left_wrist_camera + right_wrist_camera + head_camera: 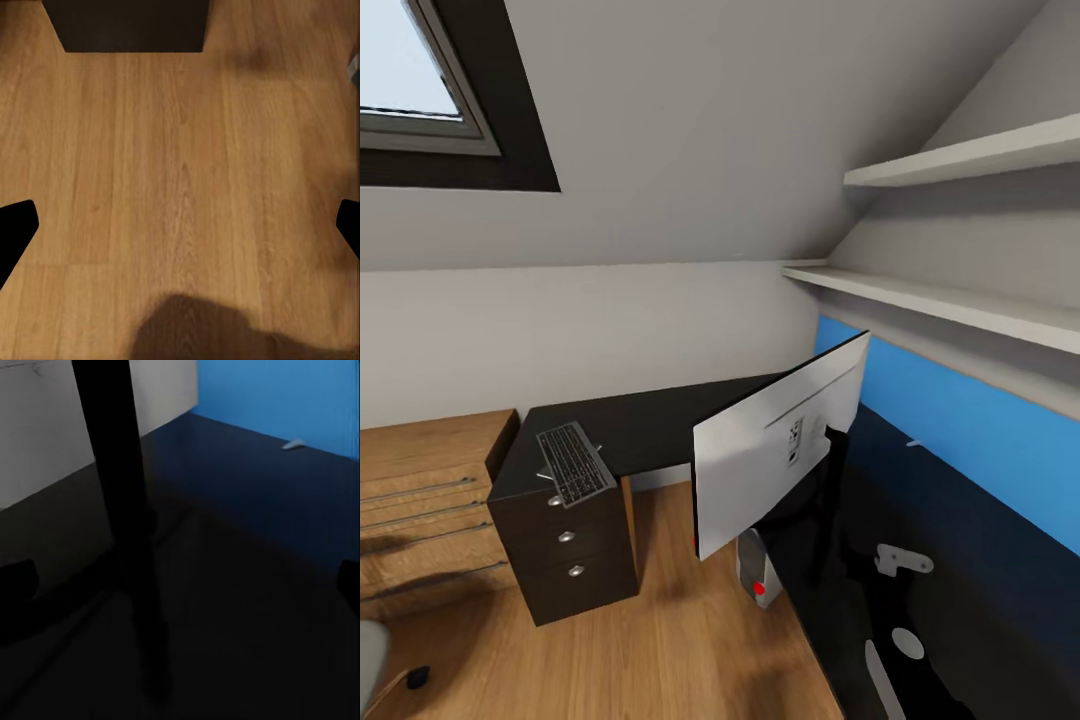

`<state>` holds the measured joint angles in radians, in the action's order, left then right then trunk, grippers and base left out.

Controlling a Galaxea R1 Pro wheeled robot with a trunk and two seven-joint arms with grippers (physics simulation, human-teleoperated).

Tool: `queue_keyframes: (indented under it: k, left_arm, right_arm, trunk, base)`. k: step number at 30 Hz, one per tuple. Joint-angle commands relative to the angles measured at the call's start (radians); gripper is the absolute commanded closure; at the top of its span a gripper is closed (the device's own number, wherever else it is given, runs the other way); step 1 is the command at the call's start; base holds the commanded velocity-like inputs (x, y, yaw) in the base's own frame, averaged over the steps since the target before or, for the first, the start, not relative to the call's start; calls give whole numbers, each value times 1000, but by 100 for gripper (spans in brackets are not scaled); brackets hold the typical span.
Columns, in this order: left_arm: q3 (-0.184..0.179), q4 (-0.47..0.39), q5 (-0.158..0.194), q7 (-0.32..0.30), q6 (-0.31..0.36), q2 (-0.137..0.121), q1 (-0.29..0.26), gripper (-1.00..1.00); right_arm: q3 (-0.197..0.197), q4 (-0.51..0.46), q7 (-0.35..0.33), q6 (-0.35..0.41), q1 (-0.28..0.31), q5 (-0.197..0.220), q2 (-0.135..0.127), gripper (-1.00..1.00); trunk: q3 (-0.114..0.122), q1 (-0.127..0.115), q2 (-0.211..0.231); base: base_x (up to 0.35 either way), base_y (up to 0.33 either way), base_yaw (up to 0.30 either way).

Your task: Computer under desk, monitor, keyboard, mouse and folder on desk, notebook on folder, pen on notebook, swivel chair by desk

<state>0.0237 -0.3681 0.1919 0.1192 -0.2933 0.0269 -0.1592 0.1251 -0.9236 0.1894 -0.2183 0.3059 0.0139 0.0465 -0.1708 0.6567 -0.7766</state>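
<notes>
The monitor (pixel 775 450) stands on the black L-shaped desk (pixel 650 420) with its silver-white back toward me. The black keyboard (pixel 573 463) lies on the desk's left end, over the drawer unit (pixel 570 560). My right gripper (pixel 180 585) is open low over the desk top (pixel 255 547), and the monitor's thin black neck (pixel 120 510) rises between its fingers. A small thin pale stick, perhaps the pen (pixel 293 444), lies by the blue wall panel (pixel 917 441). My left gripper (pixel 180 225) hangs open over the wood floor (pixel 180 150). A grey edge and a black castor (pixel 417 677) may belong to the swivel chair.
A light-wood drawer chest (pixel 420 500) stands left of the desk. Two white shelves (pixel 960 300) jut out above the blue wall panel (pixel 980 420). A grey thing with a red mark (pixel 753 568) shows under the monitor's lower edge. The drawer unit's dark base (pixel 131 26) is near my left gripper.
</notes>
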Motion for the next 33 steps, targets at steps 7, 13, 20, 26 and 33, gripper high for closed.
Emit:
queue_keyframes:
  k: [7, 13, 20, 26, 33]
  left_arm:
    - [2, -154, 4, 1, 176, 0, 0, -100]
    - [2, -256, 8, 0, 299, 2, 0, -100]
    - [2, -326, 11, 0, 364, 4, 0, -100]
    - [3, -345, 17, -2, 381, 5, 0, -100]
    - [4, -321, 30, -6, 382, 5, 0, -100]
  right_arm:
    - [1, -76, 27, 133, 1, -2, 0, -100]
    - [2, -188, 29, 318, 1, -4, -2, -100]
    - [1, -226, 30, 391, 1, -5, -6, -100]
    - [1, -232, 29, 427, 4, 0, -26, -100]
    - [1, -235, 23, 486, 9, 2, -41, -100]
  trunk:
    - [-24, 27, -50]
    - [-42, 50, -92]
    - [-64, 77, -141]
    - [-83, 100, -183]
    - [-105, 127, -232]
  base:
    - [0, 0, 0]
    - [0, 0, 0]
    - [0, 0, 0]
    - [0, 0, 0]
    - [0, 0, 0]
